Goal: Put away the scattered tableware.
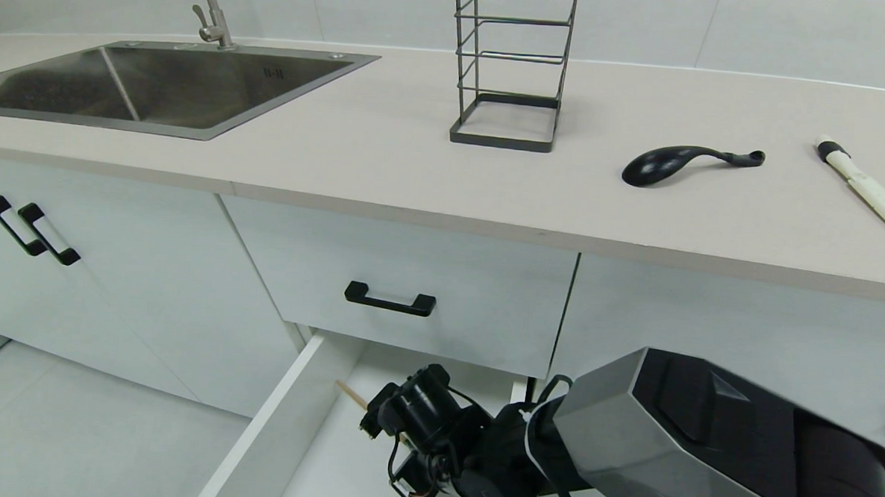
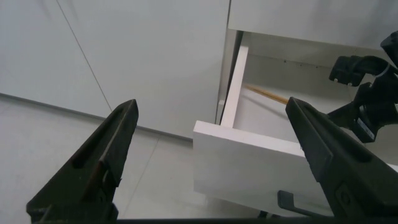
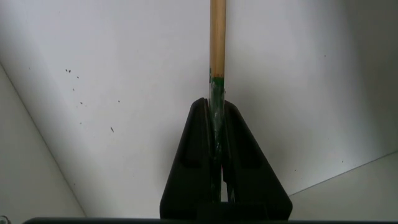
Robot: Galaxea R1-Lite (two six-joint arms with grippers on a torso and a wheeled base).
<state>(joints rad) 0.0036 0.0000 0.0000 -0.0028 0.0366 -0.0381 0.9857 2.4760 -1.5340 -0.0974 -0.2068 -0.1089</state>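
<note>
My right gripper (image 1: pixel 372 414) is down inside the open lower drawer (image 1: pixel 278 428), shut on a wooden chopstick (image 1: pixel 351 395). In the right wrist view the closed fingers (image 3: pixel 205 134) clamp the chopstick's (image 3: pixel 217 37) green-painted end, and the stick points out over the drawer's white floor. My left gripper (image 2: pixel 210 107) hangs open beside the drawer (image 2: pixel 249 152) with nothing between its fingers; from there I see the chopstick (image 2: pixel 267 94) and the right gripper (image 2: pixel 367 93) inside the drawer. On the counter lie a black spoon (image 1: pixel 670 163) and a cream-handled utensil (image 1: pixel 874 194).
A black wire rack (image 1: pixel 510 65) stands at the back middle of the counter (image 1: pixel 386 164). A steel sink (image 1: pixel 158 79) with a tap is at the back left. A shut drawer with a black handle (image 1: pixel 390 300) sits above the open one.
</note>
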